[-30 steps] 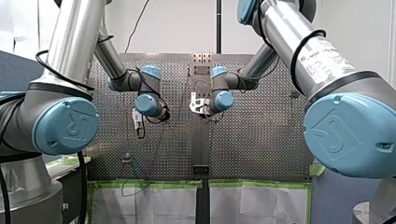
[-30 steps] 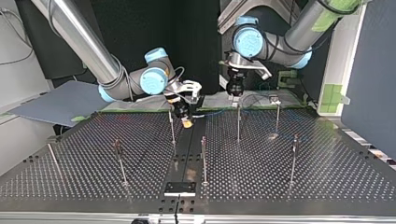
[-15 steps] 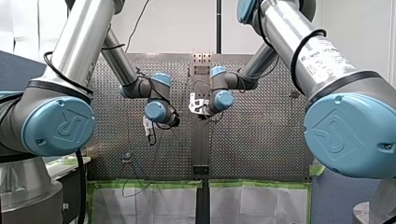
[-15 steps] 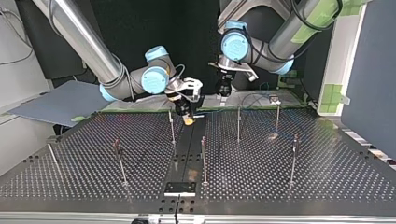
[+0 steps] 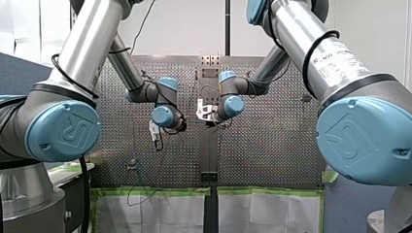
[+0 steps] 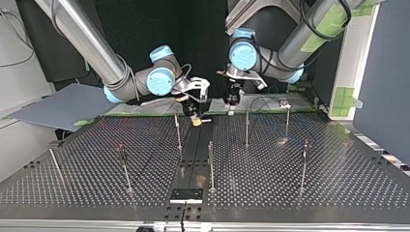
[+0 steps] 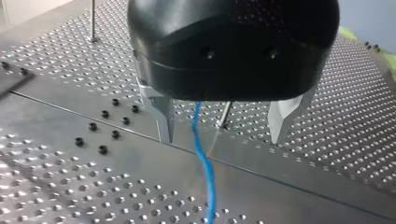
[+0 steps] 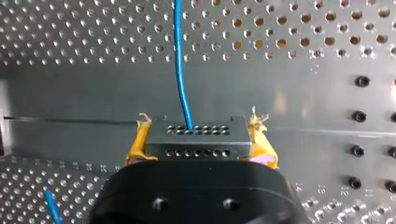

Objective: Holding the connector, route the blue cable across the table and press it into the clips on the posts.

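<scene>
Here right fingers (image 8: 137,143) clench the connector (image 8: 198,137); blue cable (image 7: 203,158) passes between spread left fingers (image 7: 164,114).

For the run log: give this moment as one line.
right gripper shut on connector | left gripper open | blue cable between its fingers

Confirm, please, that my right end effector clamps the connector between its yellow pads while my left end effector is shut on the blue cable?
No: the left wrist view shows my left end effector open, the blue cable passing untouched between its metal fingers. My right end effector does clamp the connector.
</scene>
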Controlling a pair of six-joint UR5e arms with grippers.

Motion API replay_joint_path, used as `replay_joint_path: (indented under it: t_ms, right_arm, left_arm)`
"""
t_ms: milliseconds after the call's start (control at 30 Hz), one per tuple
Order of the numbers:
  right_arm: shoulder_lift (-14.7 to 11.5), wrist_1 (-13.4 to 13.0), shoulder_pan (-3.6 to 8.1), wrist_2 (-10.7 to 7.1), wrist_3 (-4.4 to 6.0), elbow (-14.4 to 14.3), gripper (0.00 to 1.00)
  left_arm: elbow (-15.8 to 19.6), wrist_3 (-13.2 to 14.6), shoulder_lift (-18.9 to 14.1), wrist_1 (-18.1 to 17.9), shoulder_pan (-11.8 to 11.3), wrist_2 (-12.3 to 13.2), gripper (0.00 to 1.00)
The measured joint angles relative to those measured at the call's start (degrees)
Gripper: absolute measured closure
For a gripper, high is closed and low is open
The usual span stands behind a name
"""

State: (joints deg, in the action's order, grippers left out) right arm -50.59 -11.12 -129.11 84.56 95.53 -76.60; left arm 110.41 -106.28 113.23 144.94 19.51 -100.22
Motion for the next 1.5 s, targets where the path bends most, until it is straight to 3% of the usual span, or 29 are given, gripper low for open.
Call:
replay_joint_path:
  t_ms: [233,533,867,1233,1500]
  right_arm:
    - [0.03,-0.11,0.25,-0.72,0.1,-0.57,1.0]
    - [0.08,-0.22,0.65,-1.35,0.52,-0.62,1.0]
    - [0.08,-0.42,1.7,-2.77,2.31,-0.62,1.0]
    - [0.09,-0.63,2.46,-3.02,2.48,-0.62,1.0]
    - [0.09,-1.38,2.55,-3.93,2.48,-0.62,1.0]
  left_arm:
    - [-2.68,-1.33,3.35,-1.29,-0.68,-1.01,0.0]
    - [-4.02,-1.47,4.02,-1.48,-1.85,-0.74,0.0]
    - [-4.32,-1.52,4.02,-1.51,-2.44,-0.05,0.0]
    - [-4.35,-1.84,4.04,-3.49,-2.32,-0.82,0.0]
    - [-5.99,-1.96,5.83,-3.36,-2.1,0.26,0.0]
